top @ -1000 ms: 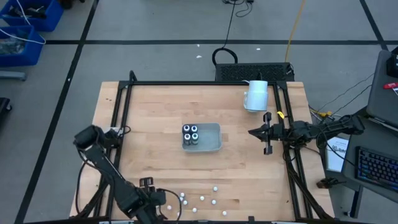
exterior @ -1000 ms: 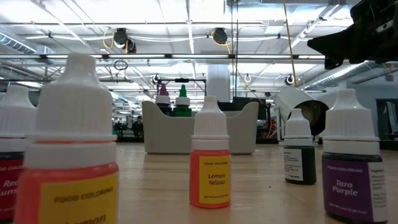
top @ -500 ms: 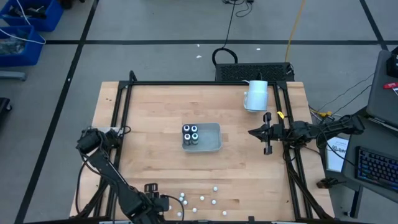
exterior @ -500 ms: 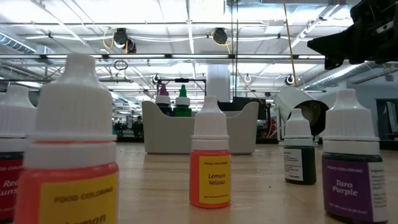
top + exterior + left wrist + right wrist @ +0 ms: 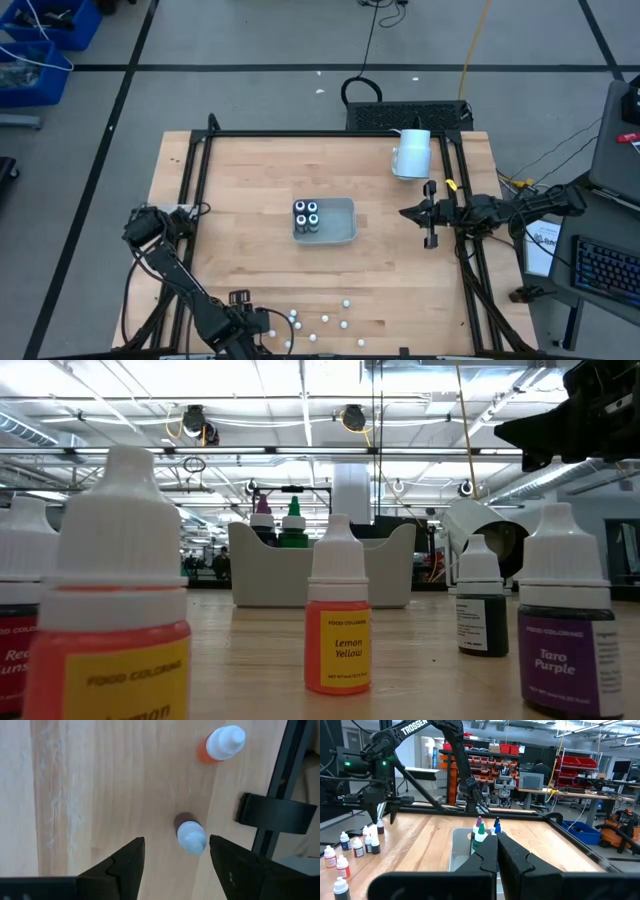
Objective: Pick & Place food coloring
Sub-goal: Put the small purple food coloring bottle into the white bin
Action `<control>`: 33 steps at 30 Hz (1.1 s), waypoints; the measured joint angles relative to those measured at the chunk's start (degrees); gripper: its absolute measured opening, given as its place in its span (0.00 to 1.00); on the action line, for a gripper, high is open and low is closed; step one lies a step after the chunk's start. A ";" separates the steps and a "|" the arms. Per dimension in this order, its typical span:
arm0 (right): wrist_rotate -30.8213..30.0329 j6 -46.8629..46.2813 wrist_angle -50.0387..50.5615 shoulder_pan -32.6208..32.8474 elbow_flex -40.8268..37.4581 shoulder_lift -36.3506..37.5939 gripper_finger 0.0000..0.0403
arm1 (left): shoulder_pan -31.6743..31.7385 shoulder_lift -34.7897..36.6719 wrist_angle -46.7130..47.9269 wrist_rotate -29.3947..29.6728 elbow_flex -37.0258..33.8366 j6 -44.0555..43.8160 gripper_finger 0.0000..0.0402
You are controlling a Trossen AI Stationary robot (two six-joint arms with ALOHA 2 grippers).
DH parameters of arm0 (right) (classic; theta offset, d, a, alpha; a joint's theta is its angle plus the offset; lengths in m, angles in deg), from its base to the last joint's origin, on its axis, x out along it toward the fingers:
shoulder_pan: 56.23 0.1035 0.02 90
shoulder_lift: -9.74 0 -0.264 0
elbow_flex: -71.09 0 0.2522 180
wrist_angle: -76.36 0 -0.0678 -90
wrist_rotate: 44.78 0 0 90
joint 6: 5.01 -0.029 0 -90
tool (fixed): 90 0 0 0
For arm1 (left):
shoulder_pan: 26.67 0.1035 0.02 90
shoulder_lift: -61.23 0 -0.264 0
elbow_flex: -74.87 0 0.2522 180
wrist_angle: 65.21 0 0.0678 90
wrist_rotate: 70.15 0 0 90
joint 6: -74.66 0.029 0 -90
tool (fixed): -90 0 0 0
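Left gripper (image 5: pixel 175 865), fingers spread, hovers over a dark bottle (image 5: pixel 190 834) at the table's (image 5: pixel 250 190) 7 o'clock edge. Right gripper (image 5: pixel 418 213), pressed together, waits at 3 o'clock. Labels read "Lemon Yellow" (image 5: pixel 338 622), "Taro Purple" (image 5: pixel 562 622).

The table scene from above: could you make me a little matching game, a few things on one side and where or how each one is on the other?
1. tray
2. white mug
3. left gripper
4. right gripper

A. fingers shut, at the table's right side
B. near edge, open over a small bottle
C. far right corner
D. table's middle, holding four bottles

Pairs: 1-D, 2-C, 3-B, 4-A
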State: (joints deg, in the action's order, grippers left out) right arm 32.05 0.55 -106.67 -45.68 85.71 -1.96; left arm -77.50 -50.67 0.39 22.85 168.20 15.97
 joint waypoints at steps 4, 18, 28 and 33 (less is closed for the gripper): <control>0.00 -0.17 0.00 0.00 0.00 0.00 0.00 | 0.00 0.00 -1.08 0.03 -0.02 0.31 0.57; 0.00 -0.17 -0.02 0.00 0.00 0.00 0.00 | 0.11 0.00 -2.91 0.00 -0.02 0.99 0.57; -0.01 -0.17 -0.02 0.00 0.00 0.00 0.00 | 0.11 0.00 -2.89 -0.04 -0.02 1.10 0.56; -0.01 -0.17 -0.02 0.00 0.00 0.00 0.00 | 0.11 0.00 -2.86 -0.04 -0.02 1.06 0.46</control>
State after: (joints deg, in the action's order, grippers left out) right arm 32.04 0.38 -106.69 -45.68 85.71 -1.96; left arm -77.39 -50.66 -2.47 22.81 168.18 17.03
